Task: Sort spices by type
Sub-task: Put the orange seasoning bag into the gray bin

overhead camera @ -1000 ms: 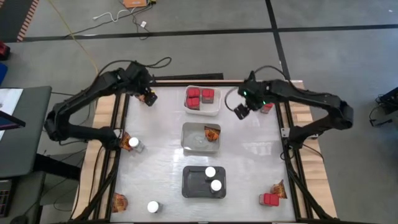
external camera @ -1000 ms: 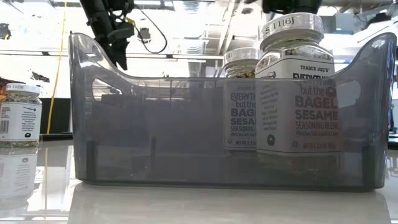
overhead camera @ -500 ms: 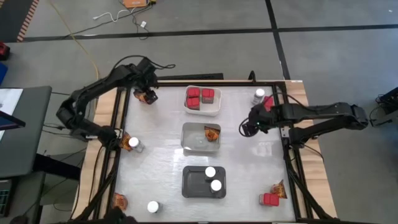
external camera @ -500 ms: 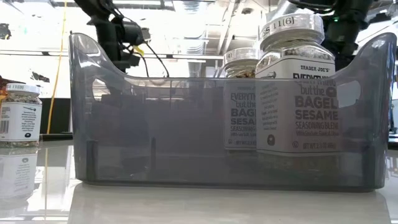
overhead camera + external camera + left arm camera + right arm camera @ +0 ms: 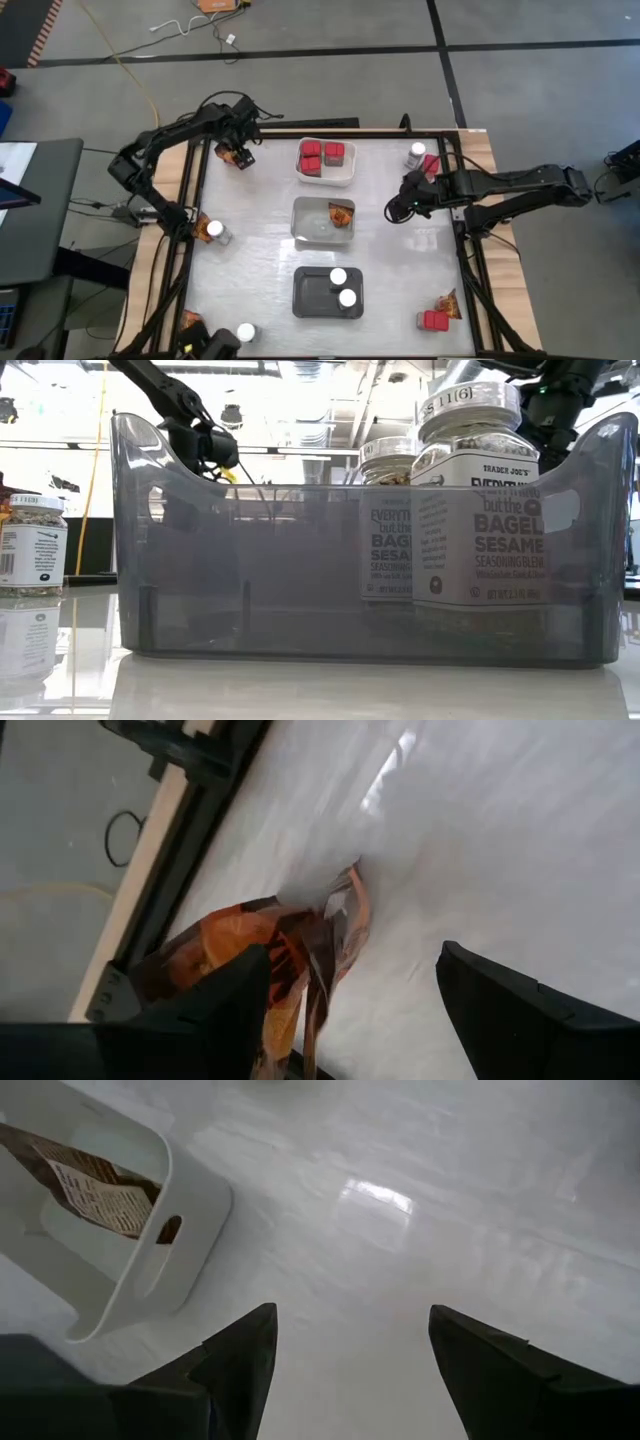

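Desk (image 5: 260,250), white top, three trays in a column down its middle.

White tray (image 5: 327,176), far end: three red boxy containers (image 5: 321,157) inside.

Clear tray (image 5: 308,228), middle: one orange-brown packet (image 5: 342,214) at its right end; the same packet (image 5: 95,1185) shows in the right wrist view, leaning in the tray.

Dark grey tray (image 5: 310,296), near end: two jars with white lids (image 5: 343,287); low view shows both jars (image 5: 478,500) standing upright behind the tray wall (image 5: 250,570).

Loose spices: jar and red container (image 5: 423,156) at the far right corner; jar with packet (image 5: 212,230) at the left edge; jar (image 5: 245,332) and packet (image 5: 192,322) near the left near corner; red container with packet (image 5: 437,315) at the near right.

Left claw (image 5: 236,155): at the far left corner, fingers spread wide, an orange-brown packet (image 5: 262,960) lying on the desk below one finger; not closed on it.

Right claw (image 5: 402,208): well above bare desk right of the clear tray, fingers wide apart, holding nothing.
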Controlling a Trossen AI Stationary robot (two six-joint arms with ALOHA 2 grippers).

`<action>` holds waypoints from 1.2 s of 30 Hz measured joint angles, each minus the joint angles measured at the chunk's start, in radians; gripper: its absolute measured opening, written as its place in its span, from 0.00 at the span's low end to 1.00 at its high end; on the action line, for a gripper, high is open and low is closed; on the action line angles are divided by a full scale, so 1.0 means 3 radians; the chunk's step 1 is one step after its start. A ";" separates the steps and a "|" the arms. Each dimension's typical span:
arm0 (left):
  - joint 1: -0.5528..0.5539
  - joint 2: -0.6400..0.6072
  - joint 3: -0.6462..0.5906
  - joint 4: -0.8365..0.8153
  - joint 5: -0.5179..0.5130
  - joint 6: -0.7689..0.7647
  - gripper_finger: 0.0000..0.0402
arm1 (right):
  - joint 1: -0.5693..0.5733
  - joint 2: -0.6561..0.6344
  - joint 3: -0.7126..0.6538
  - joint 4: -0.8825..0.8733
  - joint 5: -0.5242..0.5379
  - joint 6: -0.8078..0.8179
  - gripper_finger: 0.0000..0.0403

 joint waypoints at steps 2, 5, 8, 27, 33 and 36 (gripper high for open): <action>0.0010 0.0051 0.0000 -0.0011 0.0003 0.0001 0.66 | 0.0001 0.0000 0.0000 0.0037 0.0047 0.0000 0.71; 0.0018 0.0048 0.0000 -0.0018 0.0013 0.0001 0.58 | -0.0002 0.0000 0.0000 0.0078 0.0092 0.0000 0.71; 0.0018 0.0041 0.0000 -0.0034 0.0015 -0.0005 0.46 | -0.0028 0.0001 0.0000 0.0109 0.0097 0.0000 0.71; -0.0456 -0.0523 0.0371 -0.0853 0.0072 -0.0381 0.00 | -0.0028 0.0001 0.0001 0.0128 0.0162 -0.0065 0.71; -0.1045 -0.0617 0.1060 -0.1207 0.0071 -0.0806 0.00 | -0.0028 0.0001 0.0001 0.0125 0.0160 -0.0354 0.71; -0.1413 -0.0586 0.1360 -0.1196 0.0116 -0.1008 0.00 | -0.0028 0.0001 0.0001 0.0124 0.0160 -0.0485 0.71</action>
